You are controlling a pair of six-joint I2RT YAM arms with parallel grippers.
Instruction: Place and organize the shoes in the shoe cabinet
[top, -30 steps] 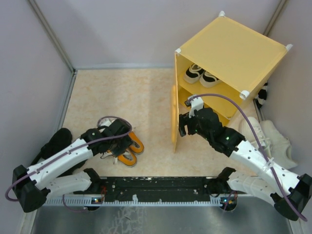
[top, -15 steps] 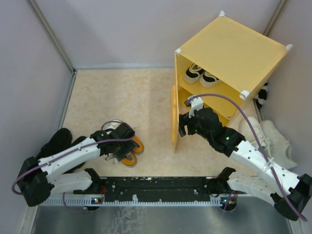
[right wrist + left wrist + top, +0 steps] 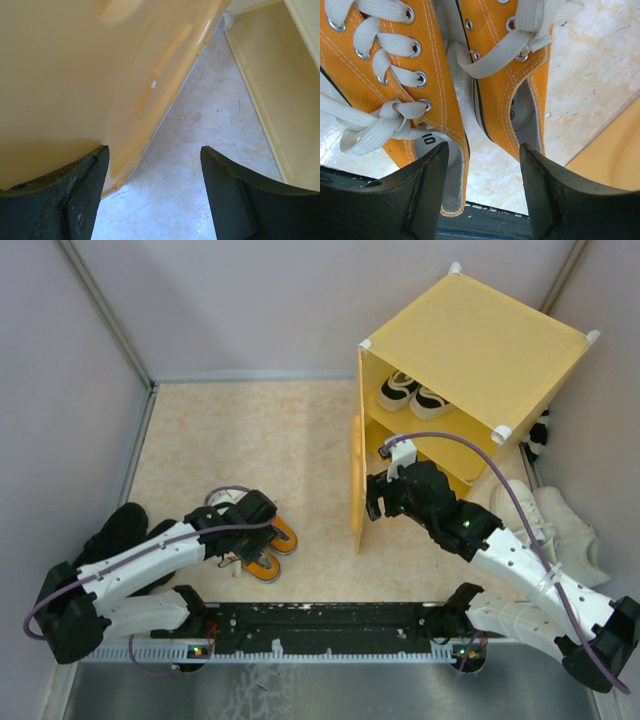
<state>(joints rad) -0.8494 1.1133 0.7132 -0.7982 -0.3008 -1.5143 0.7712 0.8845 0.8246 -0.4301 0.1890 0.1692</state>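
Straddling the inner heel walls of the orange sneakers [image 3: 427,75], the left gripper [image 3: 482,150] stands wide, seemingly unclamped; the right gripper [image 3: 152,155] gapes beside the cabinet door [image 3: 60,75].

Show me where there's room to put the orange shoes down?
Biggest bare floor: between the back wall, the left wall, the orange shoes and the open cabinet door. Inside the shoe cabinet, the top shelf is free right of the black-and-white shoes. Crowded: the off-white shoes fill the gap beside the right wall.
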